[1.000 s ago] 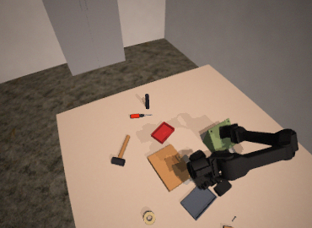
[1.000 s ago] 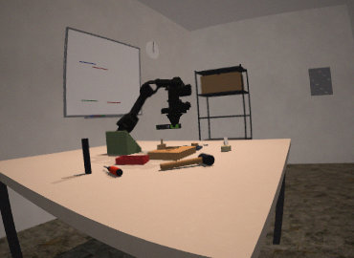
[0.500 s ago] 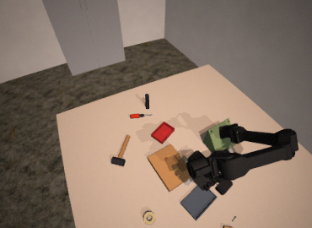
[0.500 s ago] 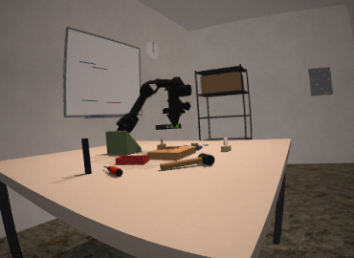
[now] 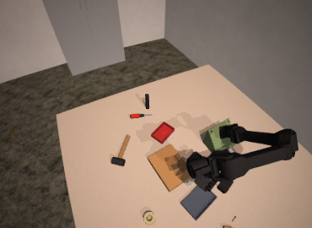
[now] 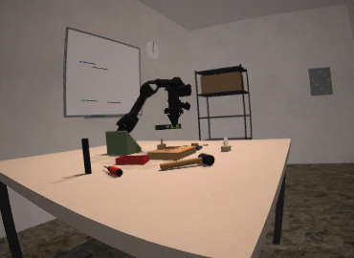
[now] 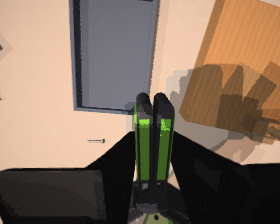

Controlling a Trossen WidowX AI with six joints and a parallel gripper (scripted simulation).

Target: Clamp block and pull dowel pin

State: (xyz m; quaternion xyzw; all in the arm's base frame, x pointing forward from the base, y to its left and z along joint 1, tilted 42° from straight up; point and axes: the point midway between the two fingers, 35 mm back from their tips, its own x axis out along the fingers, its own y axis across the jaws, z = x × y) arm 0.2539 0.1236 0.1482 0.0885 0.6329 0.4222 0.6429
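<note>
My gripper (image 6: 176, 124) (image 7: 151, 137) is shut on the spring clamp (image 6: 165, 127) (image 7: 144, 150), which has green arms and dark rounded tips. The clamp is held level, well above the table, with its tips forward between the blue tray and the board in the wrist view. The orange wooden board (image 5: 162, 164) (image 6: 177, 153) (image 7: 241, 50) lies to the right in that view. The small wooden block (image 6: 162, 146) is at the board's far side with its dowel pin (image 6: 162, 140) upright; the pin (image 7: 278, 132) shows at the wrist view's right edge. The block shows in shadow just left of the gripper in the top view; the bench stop cannot be told apart clearly.
A blue tray (image 5: 198, 202) (image 7: 116, 55) lies beside the board. Also on the table are a red tray (image 5: 163, 133) (image 6: 132, 160), a green angled block (image 5: 215, 138) (image 6: 120, 142), a mallet (image 5: 118, 161) (image 6: 182, 163), a screwdriver (image 5: 135, 116) (image 6: 115, 171) and a screw (image 7: 96, 141).
</note>
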